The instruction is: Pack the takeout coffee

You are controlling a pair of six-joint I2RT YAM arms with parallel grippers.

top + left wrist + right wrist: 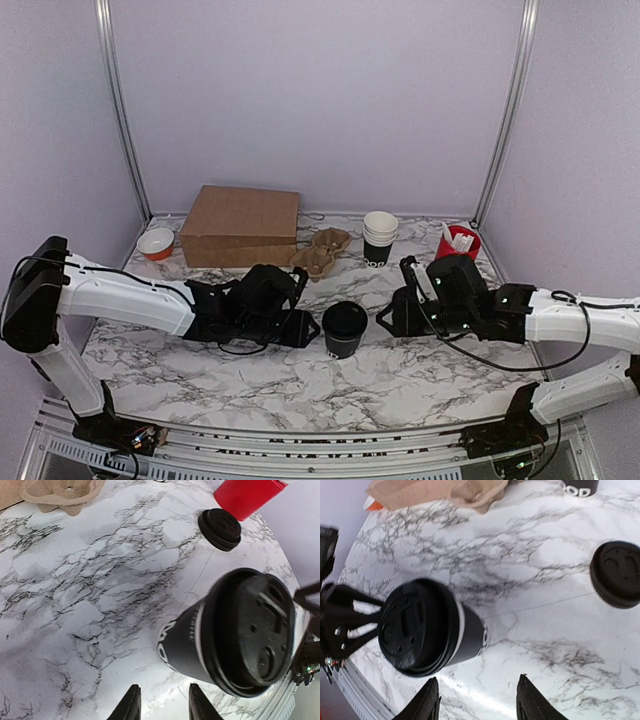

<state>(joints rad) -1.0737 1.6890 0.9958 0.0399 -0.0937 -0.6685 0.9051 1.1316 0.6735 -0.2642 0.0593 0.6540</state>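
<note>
Handling the takeout cup (344, 330) probably calls for a light squeeze. Its paper wall is likely soft and would buckle, while the rim under the fitted lid (250, 630) should be stiffer. The best hold is judged to be on the sidewall just below that rim, since the smooth plastic lid may slip or pop off if pinched.

The cup stands upright on the marble table (430, 385), and all places below are given from it.

- The left gripper (163, 696) lies near its left side, fingers a narrow gap apart and holding nothing.
- The right gripper (478, 681) lies near its right side, fingers wider apart and likewise empty.

Limits of view:

- The cardboard box (240, 227), well behind the cup to the left, shows no opening.
- The pulp carrier (322, 250), behind the cup, shows its pockets only indistinctly.
- The lid hides the cup's contents, so its weight cannot be told.
- A second lid (220, 528) lies flat to the cup's right, and the right arm covers it in the top view.
</note>
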